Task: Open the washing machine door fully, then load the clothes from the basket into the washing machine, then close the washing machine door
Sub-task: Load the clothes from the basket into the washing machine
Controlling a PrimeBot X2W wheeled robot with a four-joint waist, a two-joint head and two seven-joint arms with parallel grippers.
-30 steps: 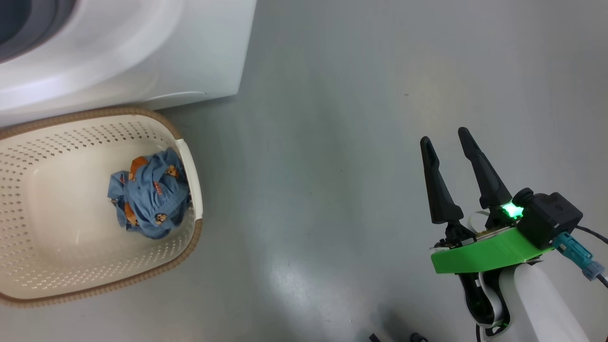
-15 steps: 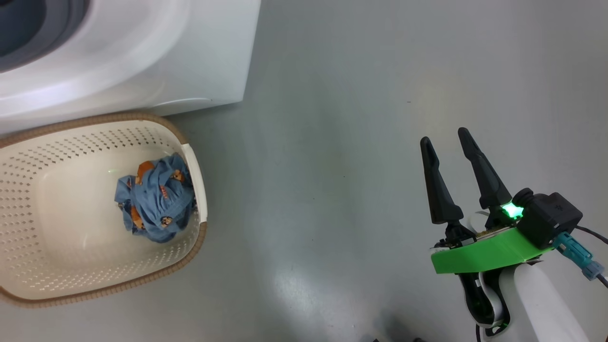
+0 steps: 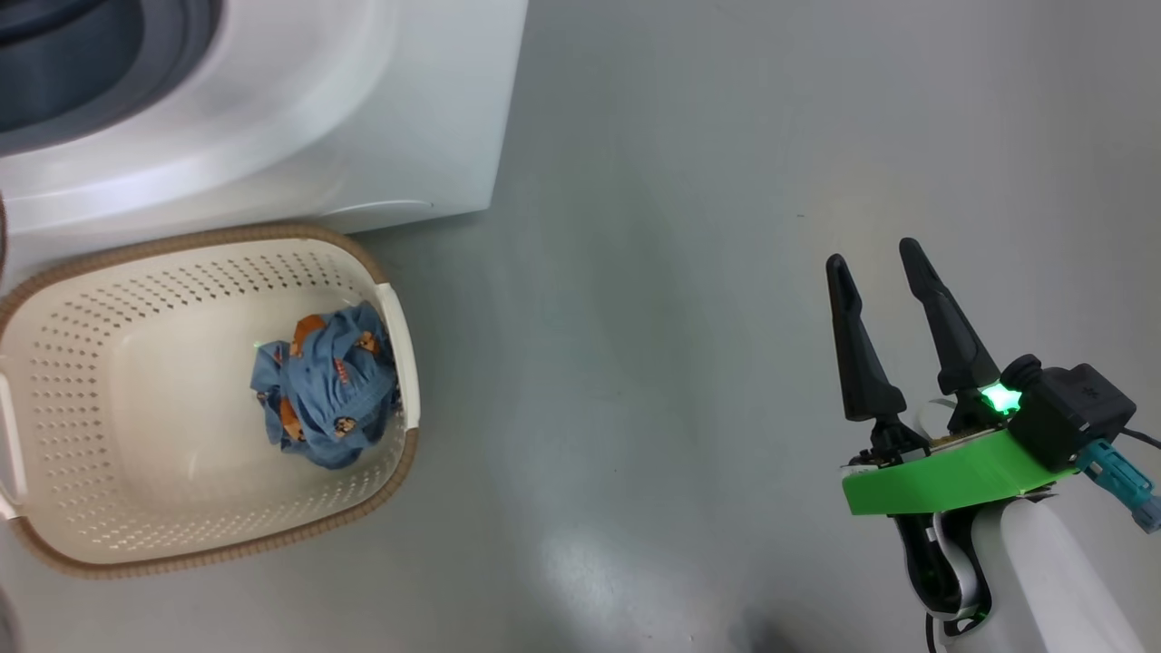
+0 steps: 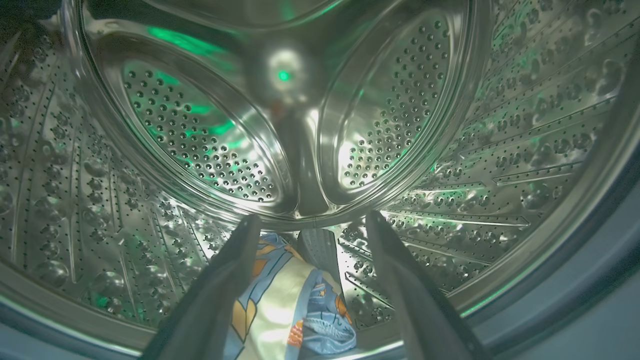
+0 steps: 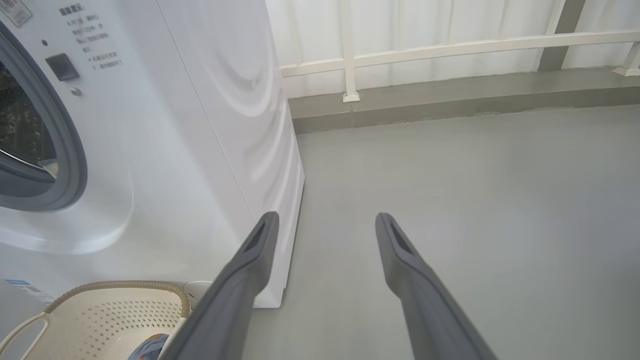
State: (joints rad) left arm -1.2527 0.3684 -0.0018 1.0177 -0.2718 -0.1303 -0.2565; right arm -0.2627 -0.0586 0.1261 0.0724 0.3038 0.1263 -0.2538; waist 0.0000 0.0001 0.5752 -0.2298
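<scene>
1. Left pincer (image 4: pixel 310 220), two long dark fingers spread wide and empty, reaching inside the perforated steel drum (image 4: pixel 200 135) of the big white front-loading washing machine (image 3: pixel 363 118); blue, cream and orange garment (image 4: pixel 290 300) lying low between the fingers, not gripped.
2. Right pincer (image 3: pixel 871 254), likewise spread and empty, hovering over bare grey floor (image 3: pixel 635 363).
3. Crumpled light blue, orange-printed clothes (image 3: pixel 326 399) in the small cream perforated basket (image 3: pixel 136 299), against its right-hand wall, just before the machine.
4. Bundle well apart to the right pincer's left; left arm judged nearer; long axis roughly front to back.
</scene>
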